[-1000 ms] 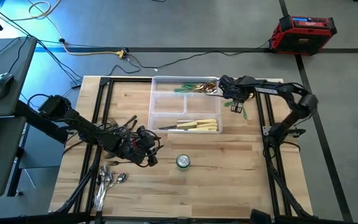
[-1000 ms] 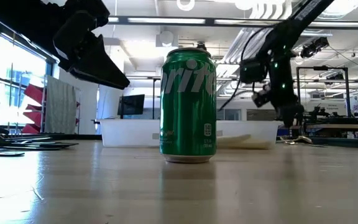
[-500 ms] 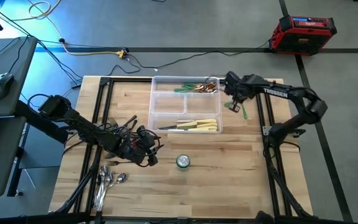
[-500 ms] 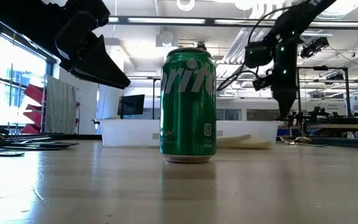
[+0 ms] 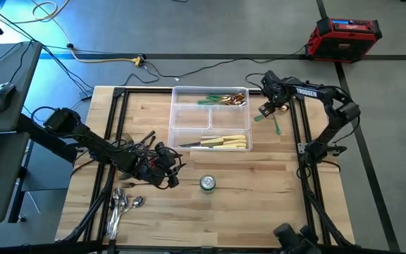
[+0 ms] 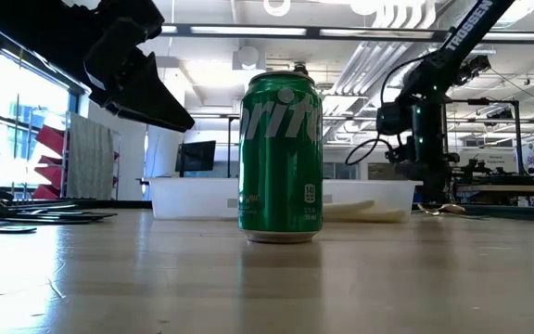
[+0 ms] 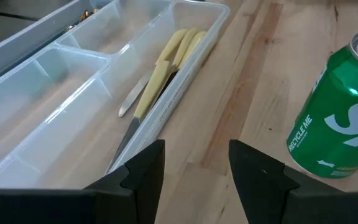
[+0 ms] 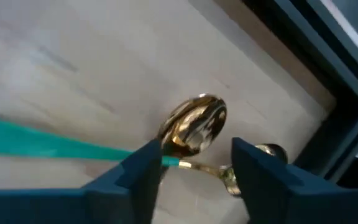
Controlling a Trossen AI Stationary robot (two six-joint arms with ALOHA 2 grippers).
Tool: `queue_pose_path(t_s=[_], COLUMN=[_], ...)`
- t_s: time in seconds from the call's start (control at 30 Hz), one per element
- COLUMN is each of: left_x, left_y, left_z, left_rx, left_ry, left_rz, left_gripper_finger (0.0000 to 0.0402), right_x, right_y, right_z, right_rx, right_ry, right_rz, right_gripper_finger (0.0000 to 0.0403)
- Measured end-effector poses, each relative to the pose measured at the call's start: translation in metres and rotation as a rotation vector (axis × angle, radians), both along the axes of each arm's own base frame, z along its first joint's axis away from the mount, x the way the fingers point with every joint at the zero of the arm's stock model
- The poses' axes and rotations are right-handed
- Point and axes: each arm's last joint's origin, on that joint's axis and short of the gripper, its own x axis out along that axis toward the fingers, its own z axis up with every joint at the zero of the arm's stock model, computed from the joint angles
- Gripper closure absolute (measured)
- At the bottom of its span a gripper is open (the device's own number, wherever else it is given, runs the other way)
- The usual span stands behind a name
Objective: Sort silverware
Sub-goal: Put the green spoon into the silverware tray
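Just beyond the right fingers (image 8: pixel 191 165), a green-handled spoon (image 8: pixel 191 127).

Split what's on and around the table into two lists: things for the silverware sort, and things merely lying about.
For the sort: cream-handled knives, green-handled pieces, gold spoon, dark forks, silver spoons, divided tray.
Lying about: green can, red case, computer mouse.
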Motion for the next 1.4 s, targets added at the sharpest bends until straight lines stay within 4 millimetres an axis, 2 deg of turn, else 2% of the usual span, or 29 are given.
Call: queue_pose_path(t_s=[0.13,0.3,0.4,0.87,1.17,1.4], left_x=[0.000,0.000,0.000,0.000,0.000,0.000], left_y=[0.000,0.000,0.000,0.000,0.000,0.000], left_z=[0.000,0.000,0.000,0.000,0.000,0.000], left_rx=[0.000,0.000,-0.002,-0.003,-0.003,0.001], left_ry=[0.000,0.001,0.002,0.004,0.006,0.004], left_rz=[0.000,0.000,-0.002,-0.005,-0.005,-0.001], left_gripper_finger=[0.0243,0.0243,0.0243,0.0243,0.0243,0.0243], right_x=[-0.001,-0.002,-0.003,-0.003,-0.002,-0.001], right_y=[-0.006,-0.012,-0.012,-0.013,-0.012,-0.013], right_z=[-0.008,-0.015,-0.016,-0.015,-0.013,0.012], right_rx=[0.037,0.054,0.059,0.063,0.091,0.190], right_ry=[-0.068,-0.107,-0.111,-0.116,-0.115,-0.062], right_rz=[-0.009,-0.018,-0.020,0.001,0.027,-0.004], right_gripper_finger=[0.0172,0.0178,0.0207,0.0396,0.0388,0.0386])
